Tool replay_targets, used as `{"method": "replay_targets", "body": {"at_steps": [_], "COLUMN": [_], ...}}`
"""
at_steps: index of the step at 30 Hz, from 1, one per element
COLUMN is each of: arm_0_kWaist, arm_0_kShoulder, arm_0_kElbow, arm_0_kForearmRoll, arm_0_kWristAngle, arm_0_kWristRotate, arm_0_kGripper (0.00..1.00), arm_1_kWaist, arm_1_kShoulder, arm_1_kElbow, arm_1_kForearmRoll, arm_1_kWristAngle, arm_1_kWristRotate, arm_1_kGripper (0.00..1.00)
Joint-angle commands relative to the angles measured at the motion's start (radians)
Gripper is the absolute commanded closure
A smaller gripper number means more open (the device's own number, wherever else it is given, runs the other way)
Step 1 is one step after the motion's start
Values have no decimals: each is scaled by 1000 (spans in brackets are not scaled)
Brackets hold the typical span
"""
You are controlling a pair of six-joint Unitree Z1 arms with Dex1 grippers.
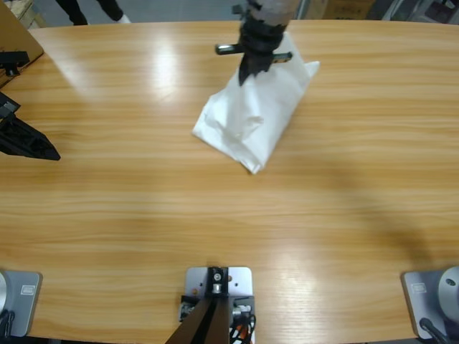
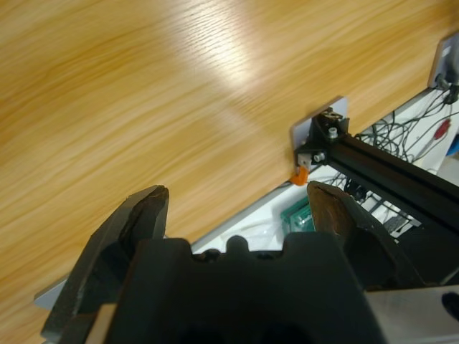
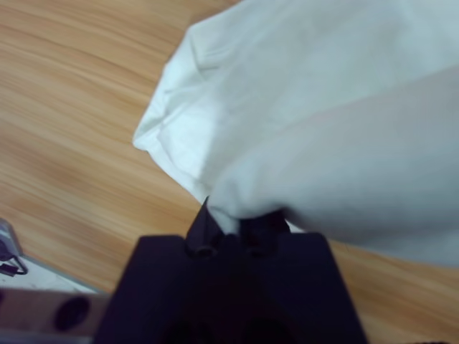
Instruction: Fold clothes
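The right arm is reaching down from the top edge of the high view, just right of the middle, with its silver forearm pointing toward the table and its black wrist turned downward. The right gripper (image 1: 251, 68) is pinching the upper edge of the T-shirt (image 1: 254, 115); in the right wrist view the gripper (image 3: 233, 226) is showing its jaws pressed together on a fold of white cloth, which is bulging over and around them.

The T-shirt (image 3: 308, 122) is lying in a bunched, roughly folded heap on the far half of the wooden table (image 1: 143, 215), a little right of centre. Its top end is being lifted at the gripper, while its lower corner is resting on the wood and pointing toward the near edge.

The left gripper (image 1: 29, 140) is sitting at the left edge of the high view, held up over the table and well apart from the shirt, pointing toward the middle. In the left wrist view the gripper (image 2: 237, 201) is holding its two jaws spread wide, with nothing between them, and looking along the bare table (image 2: 143, 93) toward its edge.
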Motion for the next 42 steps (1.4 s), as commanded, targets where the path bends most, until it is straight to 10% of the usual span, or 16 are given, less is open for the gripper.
{"method": "replay_targets", "body": {"at_steps": [1, 25, 30, 42], "arm_0_kWaist": [0, -4, -6, -14], "arm_0_kShoulder": [-6, -5, -7, -23], "arm_0_kElbow": [37, 46, 46, 50], "arm_0_kForearmRoll": [-10, -10, -10, -10], "arm_0_kWristAngle": [-15, -15, -16, -18], "arm_0_kWristRotate": [17, 17, 17, 17], "arm_0_kGripper": [239, 239, 239, 239], "arm_1_kWaist": [28, 90, 190, 198], "arm_1_kShoulder": [109, -62, -223, -583], "arm_1_kElbow": [-78, -239, -101, 663], "arm_1_kForearmRoll": [98, 99, 97, -265], "arm_1_kWristAngle": [28, -98, -289, -160], "arm_1_kWristRotate": [4, -165, -396, -547], "arm_1_kGripper": [0, 0, 0, 0]}}
